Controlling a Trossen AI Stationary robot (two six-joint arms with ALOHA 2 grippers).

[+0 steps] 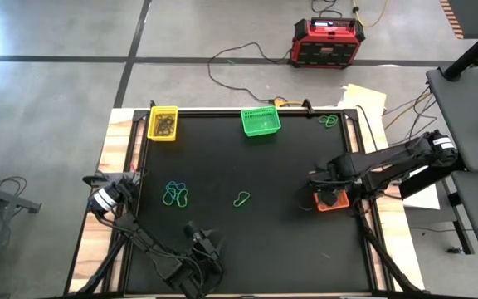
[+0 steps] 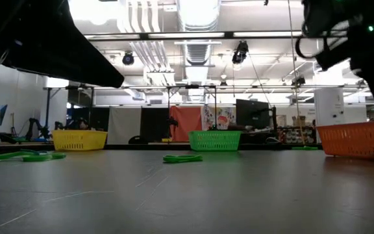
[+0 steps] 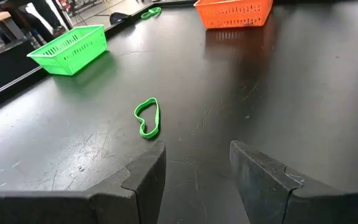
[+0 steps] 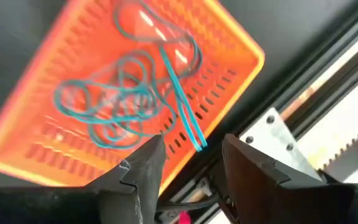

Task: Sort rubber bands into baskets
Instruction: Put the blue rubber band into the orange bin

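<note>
Right gripper (image 4: 188,165): hangs directly above the small orange rectangular plastic mesh basket (image 1: 330,202) near the table's right edge; fingers spread apart, a stretched teal elastic band (image 4: 182,102) running down toward the gap between them; whether they touch it, cannot tell
Orange basket contents: several thin teal rubber loops (image 4: 110,102) tangled on its floor, right below the right gripper
Left gripper (image 3: 194,171): low over the black table (image 1: 256,241) at its near left part, fingers parted, holding nothing
Single green rubber loop (image 3: 148,117): flat on the table just ahead of the left gripper
Cluster of green and teal loops (image 1: 176,194): beside the left gripper
Green mesh basket (image 1: 260,122): far from both grippers, at the back edge
Yellow mesh basket (image 1: 163,124): back left corner, dark bands inside
</note>
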